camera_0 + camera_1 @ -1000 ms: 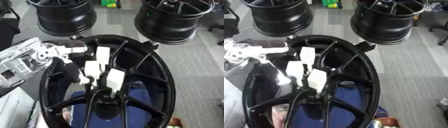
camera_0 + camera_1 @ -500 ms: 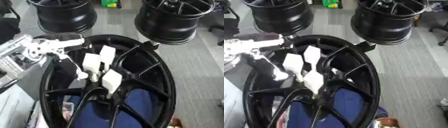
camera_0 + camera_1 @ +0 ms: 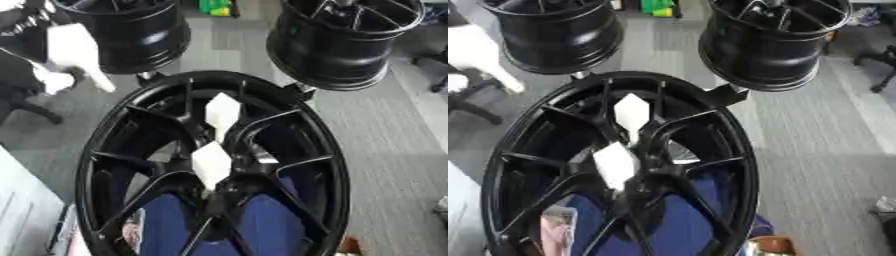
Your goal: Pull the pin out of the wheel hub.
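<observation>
The big black wheel hub [image 3: 337,165] fills the middle of both views, leaning toward me. Two white blocks sit on its spokes, one high [image 3: 221,110] and one near the centre [image 3: 210,162]. Up at the far left, clear of the rim, a blurred long white pin piece [image 3: 74,47] hangs in the air. My left hand [image 3: 22,20] shows only as a dark smear at the top left corner, closed on that white piece. My right hand is in neither view.
Two more black wheels stand behind, one at the back left [image 3: 131,35] and one at the back right [image 3: 346,42]. A green thing [image 3: 214,6] lies between them. Blue fabric [image 3: 262,220] shows through the lower spokes. Grey floor lies to the right.
My left hand has swung up and left, away from the hub, taking one white piece with it. Two white blocks stay on the spokes. The camera has hardly shifted.
</observation>
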